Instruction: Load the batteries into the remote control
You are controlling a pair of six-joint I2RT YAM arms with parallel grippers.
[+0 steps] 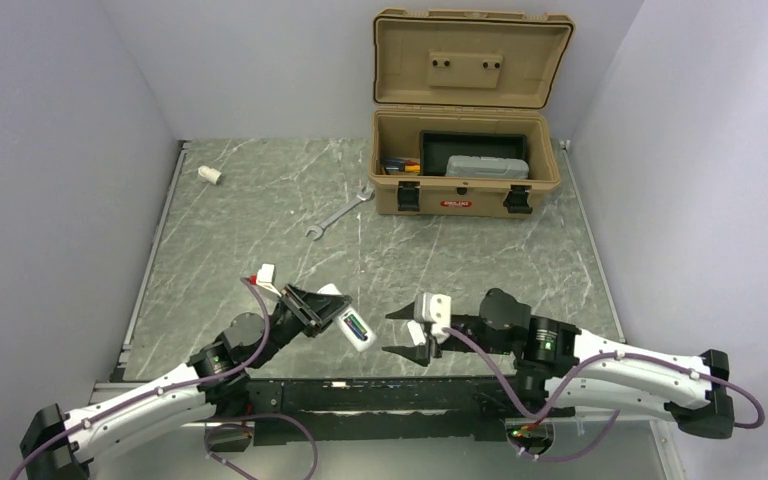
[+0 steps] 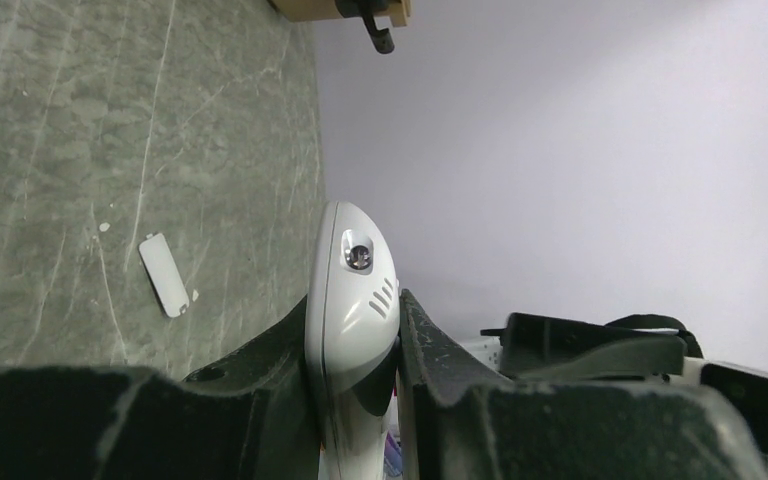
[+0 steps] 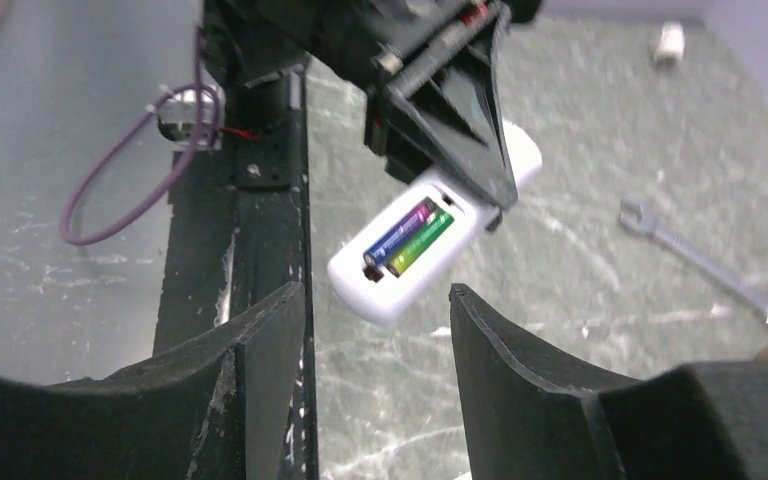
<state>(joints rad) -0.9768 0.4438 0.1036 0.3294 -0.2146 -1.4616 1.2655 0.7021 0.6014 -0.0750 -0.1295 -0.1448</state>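
The left claw [image 1: 324, 305] is clamped on the remote [image 1: 364, 338], its two fingers pressing the slim white body from either side, as the left wrist view shows edge on [image 2: 352, 300]. The remote sits near the near edge of the table [image 1: 260, 200], about midway between the two arms, and seems held off the surface. Its free end sticks out to the near right, toward the right claw [image 1: 400, 333]. Its back faces up and the compartment is uncovered. Two batteries [image 3: 408, 238] lie in it side by side along the remote's length, one green and one darker, and they also show as a coloured stripe from above [image 1: 357, 327]. The right claw stands open just to the right of the remote, with nothing between its fingers. In its own view the black fingers [image 3: 260, 350] frame the remote [image 3: 385, 285], which hangs beyond them, apart from both. The left claw [image 3: 450, 130] crosses the remote short of its far end there. A small white cover [image 2: 164, 275] lies flat on the table, apart from the remote, seen in the left wrist view and from above. A silver wrench [image 1: 340, 214] lies farther off, past the middle of the table. A stubby white cylinder [image 1: 209, 174] lies at the far left. A tan toolbox [image 1: 465, 195] stands at the far right with its lid up and a grey case [image 1: 487, 167] inside.
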